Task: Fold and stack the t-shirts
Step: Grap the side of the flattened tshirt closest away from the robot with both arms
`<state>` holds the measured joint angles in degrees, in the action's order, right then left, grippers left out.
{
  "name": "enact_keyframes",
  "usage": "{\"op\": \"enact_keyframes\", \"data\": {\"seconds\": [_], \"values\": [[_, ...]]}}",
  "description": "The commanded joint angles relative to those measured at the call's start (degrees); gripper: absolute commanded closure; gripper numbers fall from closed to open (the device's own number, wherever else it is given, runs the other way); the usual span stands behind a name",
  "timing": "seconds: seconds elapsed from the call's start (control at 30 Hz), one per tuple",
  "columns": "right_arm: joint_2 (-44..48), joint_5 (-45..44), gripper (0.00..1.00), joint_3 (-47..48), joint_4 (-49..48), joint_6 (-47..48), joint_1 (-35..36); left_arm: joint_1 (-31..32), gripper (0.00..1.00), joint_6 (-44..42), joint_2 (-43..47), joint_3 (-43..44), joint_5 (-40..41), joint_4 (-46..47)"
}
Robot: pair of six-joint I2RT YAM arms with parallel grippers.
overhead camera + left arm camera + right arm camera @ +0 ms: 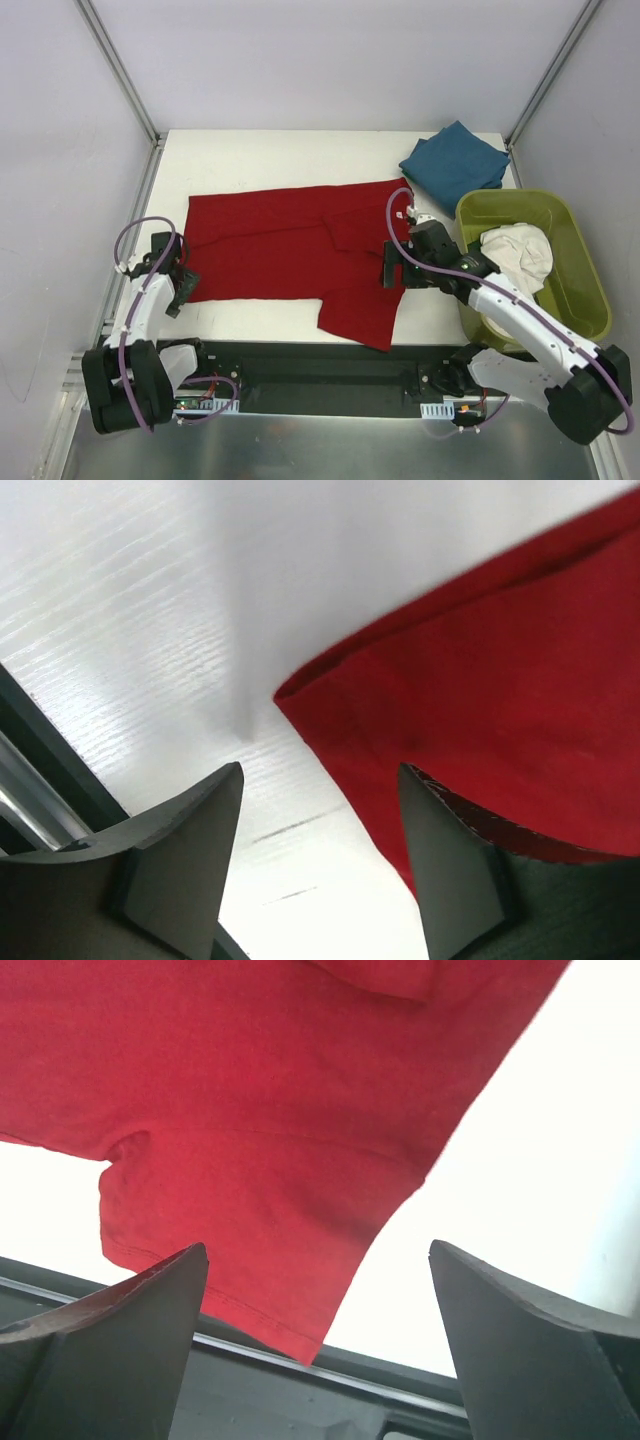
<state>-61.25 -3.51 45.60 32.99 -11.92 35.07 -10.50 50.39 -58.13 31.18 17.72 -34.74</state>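
The deep red t-shirt (290,245) lies, its far side folded in over the body, across the middle of the white table (280,160), one sleeve reaching over the near edge. My left gripper (181,285) is open and empty, low at the shirt's near left corner. In the left wrist view (320,772) that corner (292,692) lies just ahead of the gap, and the right finger (450,860) is over red cloth. My right gripper (392,268) is open and empty above the shirt's right edge. In the right wrist view (318,1248) the red sleeve (250,1140) lies under it. The teal-blue t-shirt (455,165) lies folded at the back right. The white t-shirt (518,255) is crumpled in the tub.
The olive-green tub (510,197) stands at the right edge of the table, close to my right arm. A black rail (320,365) runs along the near edge. Enclosure walls and metal posts (120,70) ring the table.
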Motion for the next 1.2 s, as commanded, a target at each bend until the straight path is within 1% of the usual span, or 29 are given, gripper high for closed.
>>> {"op": "enact_keyframes", "data": {"seconds": [0.0, 0.13, 0.33, 0.43, 0.47, 0.5, 0.57, 0.6, 0.63, 0.67, 0.7, 0.77, 0.8, 0.83, 0.9, 1.0, 1.03, 1.07, 1.1, 1.13, 1.17], "values": [[6.05, -3.7, 0.03, -1.13, 2.07, -2.58, 0.44, -1.45, 0.39, 2.78, -4.53, -1.12, 2.5, 0.89], [7.46, -3.79, 0.03, -1.92, 3.92, -2.58, 0.53, -1.45, 0.4, 1.91, -9.27, -1.12, 0.39, 3.45], [10.8, -3.26, 0.03, -4.03, 6.2, -3.37, 0.7, -1.63, 0.41, -0.03, -12.54, -0.59, -2.33, 6.87], [12.21, -3.79, 0.03, -4.38, 8.05, -3.46, 0.7, -1.54, 0.47, -1.17, -13.15, -0.94, -2.86, 8.28], [12.73, -4.13, 0.03, -4.38, 9.1, -3.63, 0.79, -1.54, 0.51, -1.43, -13.32, -0.94, -3.04, 8.55], [12.91, -4.23, 0.03, -4.3, 9.54, -3.55, 0.79, -1.63, 0.6, -1.61, -13.85, -0.94, -3.56, 8.64], [13.7, -3.97, 0.03, -4.38, 10.42, -3.63, 0.7, -1.54, 0.68, -2.22, -14.55, -0.6, -4.18, 9.34], [14.14, -3.79, 0.03, -4.56, 10.69, -3.63, 0.7, -1.54, 0.79, -2.4, -15.25, -0.51, -4.53, 9.43], [14.32, -3.53, 0.03, -4.56, 10.78, -3.55, 0.79, -1.63, 0.92, -2.66, -15.61, -0.33, -4.71, 9.6], [14.84, -2.74, 0.03, -4.65, 11.04, -3.55, 0.79, -1.54, 1.0, -3.01, -15.96, -0.07, -4.79, 9.6], [15.02, -2.12, 0.03, -4.73, 11.13, -3.28, 0.79, -1.54, 1.0, -3.45, -16.4, 0.02, -5.06, 9.78], [15.64, 2.78, 0.03, -5.26, 10.17, -2.76, 0.79, -1.54, 1.0, -4.68, -16.23, -0.06, -5.94, 10.83], [15.9, 6.46, 0.03, -5.52, 9.29, -1.71, 0.88, -1.63, 1.0, -5.12, -15.36, -0.24, -6.2, 11.18], [16.25, 13.11, 0.03, -6.22, 7.11, -1.09, 1.23, -1.63, 1.0, -5.56, -14.57, -0.59, -6.29, 11.27], [16.43, 16.85, 0.03, -6.67, 6.21, -0.82, 2.54, -1.54, 1.0, -5.92, -11.76, -1.2, -6.03, 11.71], [15.73, 13.11, 0.03, -6.32, 8.75, -0.82, 8.94, -1.63, 1.0, -6.44, -7.36, -2.44, -5.85, 12.06], [14.33, 9.69, 0.03, -5.88, 10.32, -1.34, 13.49, -1.54, 1.0, -6.62, -6.48, -3.05, -5.94, 12.24], [13.28, 8.18, 0.03, -5.79, 10.6, -2.04, 15.97, -1.54, 1.0, -6.71, -5.08, -3.23, -6.02, 12.33], [11.96, 6.86, 0.03, -5.7, 10.6, -2.75, 18.61, -1.63, 1.0, -6.8, -4.54, -3.4, -6.11, 12.59], [8.9, 4.85, 0.03, -5.53, 9.56, -3.71, 23.5, -1.54, 1.0, -6.97, -4.1, -3.75, -6.11, 12.85], [6.87, 4.22, 0.03, -5.0, 8.85, -5.55, 25.55, -1.54, 1.0, -7.06, -3.58, -3.84, -6.37, 12.86]]}}
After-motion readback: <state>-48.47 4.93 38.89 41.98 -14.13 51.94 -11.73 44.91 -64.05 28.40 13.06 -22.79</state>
